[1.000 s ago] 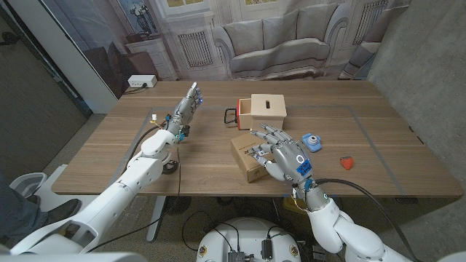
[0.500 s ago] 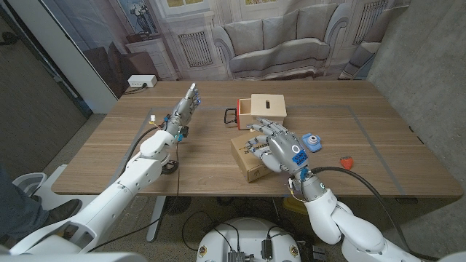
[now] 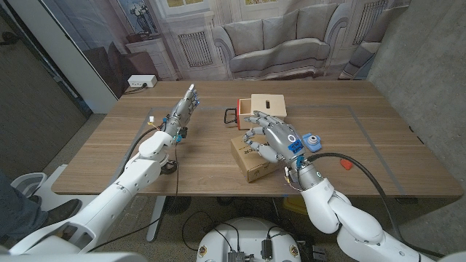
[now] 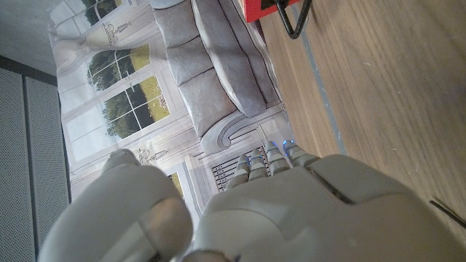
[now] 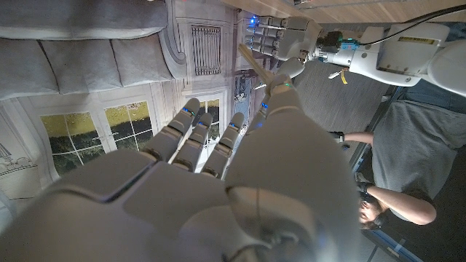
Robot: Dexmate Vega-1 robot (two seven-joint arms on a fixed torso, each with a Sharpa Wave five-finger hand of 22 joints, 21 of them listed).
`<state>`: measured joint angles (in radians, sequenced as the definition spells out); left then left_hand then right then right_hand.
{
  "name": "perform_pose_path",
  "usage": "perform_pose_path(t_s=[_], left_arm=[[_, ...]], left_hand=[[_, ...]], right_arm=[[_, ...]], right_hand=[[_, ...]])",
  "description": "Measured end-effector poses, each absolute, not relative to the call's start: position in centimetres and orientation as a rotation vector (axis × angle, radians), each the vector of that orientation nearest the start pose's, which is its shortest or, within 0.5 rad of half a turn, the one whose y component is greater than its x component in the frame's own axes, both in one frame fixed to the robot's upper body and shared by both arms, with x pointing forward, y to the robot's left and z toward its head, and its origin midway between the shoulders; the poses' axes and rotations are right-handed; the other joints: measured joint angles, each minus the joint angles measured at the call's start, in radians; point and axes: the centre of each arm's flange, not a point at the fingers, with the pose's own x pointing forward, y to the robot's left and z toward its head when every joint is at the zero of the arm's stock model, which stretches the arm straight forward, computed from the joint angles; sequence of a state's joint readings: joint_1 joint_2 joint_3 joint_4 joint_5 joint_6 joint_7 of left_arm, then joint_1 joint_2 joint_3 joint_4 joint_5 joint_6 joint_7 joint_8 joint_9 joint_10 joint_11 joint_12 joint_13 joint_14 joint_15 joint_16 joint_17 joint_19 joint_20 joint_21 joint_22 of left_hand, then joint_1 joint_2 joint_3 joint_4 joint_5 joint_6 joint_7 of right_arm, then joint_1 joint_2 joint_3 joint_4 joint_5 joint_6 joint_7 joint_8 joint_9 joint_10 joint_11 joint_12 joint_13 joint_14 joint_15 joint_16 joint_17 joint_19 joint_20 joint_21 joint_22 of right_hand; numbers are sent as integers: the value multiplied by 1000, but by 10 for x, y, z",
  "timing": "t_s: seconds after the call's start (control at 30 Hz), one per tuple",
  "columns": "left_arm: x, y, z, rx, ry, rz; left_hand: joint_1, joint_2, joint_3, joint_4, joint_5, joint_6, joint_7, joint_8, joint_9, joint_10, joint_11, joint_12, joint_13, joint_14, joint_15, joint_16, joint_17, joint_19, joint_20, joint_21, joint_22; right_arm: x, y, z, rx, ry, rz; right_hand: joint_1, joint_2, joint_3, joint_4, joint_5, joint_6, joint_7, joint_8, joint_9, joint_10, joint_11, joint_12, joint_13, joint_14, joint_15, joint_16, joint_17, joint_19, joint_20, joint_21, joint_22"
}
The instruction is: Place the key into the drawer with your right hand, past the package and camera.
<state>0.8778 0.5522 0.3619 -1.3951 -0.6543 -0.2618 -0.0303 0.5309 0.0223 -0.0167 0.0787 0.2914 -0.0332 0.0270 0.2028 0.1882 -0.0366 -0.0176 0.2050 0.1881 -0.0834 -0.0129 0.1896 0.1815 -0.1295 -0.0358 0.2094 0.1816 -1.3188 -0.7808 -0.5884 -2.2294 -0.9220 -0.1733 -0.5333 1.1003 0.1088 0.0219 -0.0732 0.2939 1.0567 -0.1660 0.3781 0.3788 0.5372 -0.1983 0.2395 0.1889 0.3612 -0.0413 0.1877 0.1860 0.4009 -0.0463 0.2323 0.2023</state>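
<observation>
Two obstacles beside our right hand (image 3: 273, 142), the drawer just beyond.

It hovers over the brown cardboard package (image 3: 246, 166), with the small blue camera (image 3: 313, 142) to its right. The open red drawer with black handle (image 3: 239, 115) lies ahead-left. Its fingers are half curled, and we cannot tell whether they hold the key. Our left hand (image 3: 182, 113) is released and farther off.

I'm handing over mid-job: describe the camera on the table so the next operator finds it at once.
Start at the wooden table and find the cardboard package near its front middle, under the right hand. Just right of that hand sits the camera. It is small and light blue with a round dark lens, unlike the brown package, the wooden drawer box and the small red object further right.
</observation>
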Motion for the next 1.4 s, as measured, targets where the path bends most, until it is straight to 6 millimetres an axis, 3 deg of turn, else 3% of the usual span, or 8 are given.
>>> perform_pose_path(t_s=[0.47, 1.4], left_arm=[[636, 289, -25, -19, -608, -243], [624, 301, -27, -29, -628, -228]], left_hand=[[5, 5, 0, 0, 0, 0, 0, 0, 0, 0, 0, 0, 0, 0, 0, 0, 0, -7, 7, 0, 0], [12, 4, -4, -4, -8, 0, 0, 0, 0, 0, 0, 0, 0, -1, 1, 0, 0, -7, 7, 0, 0]], right_arm=[[418, -110, -61, -1224, -1153, -121], [460, -102, -22, -1194, -1105, -86]], right_hand=[[2, 7, -12, 4, 0, -3, 0, 0, 16, 0, 0, 0, 0, 0, 0, 0, 0, 0, 0, 0, 0], [6, 10, -29, 4, 0, -9, -2, 3, 36, -13, 13, -8, 0, 0, 0, 0, 0, 0, 0, 0, 0]])
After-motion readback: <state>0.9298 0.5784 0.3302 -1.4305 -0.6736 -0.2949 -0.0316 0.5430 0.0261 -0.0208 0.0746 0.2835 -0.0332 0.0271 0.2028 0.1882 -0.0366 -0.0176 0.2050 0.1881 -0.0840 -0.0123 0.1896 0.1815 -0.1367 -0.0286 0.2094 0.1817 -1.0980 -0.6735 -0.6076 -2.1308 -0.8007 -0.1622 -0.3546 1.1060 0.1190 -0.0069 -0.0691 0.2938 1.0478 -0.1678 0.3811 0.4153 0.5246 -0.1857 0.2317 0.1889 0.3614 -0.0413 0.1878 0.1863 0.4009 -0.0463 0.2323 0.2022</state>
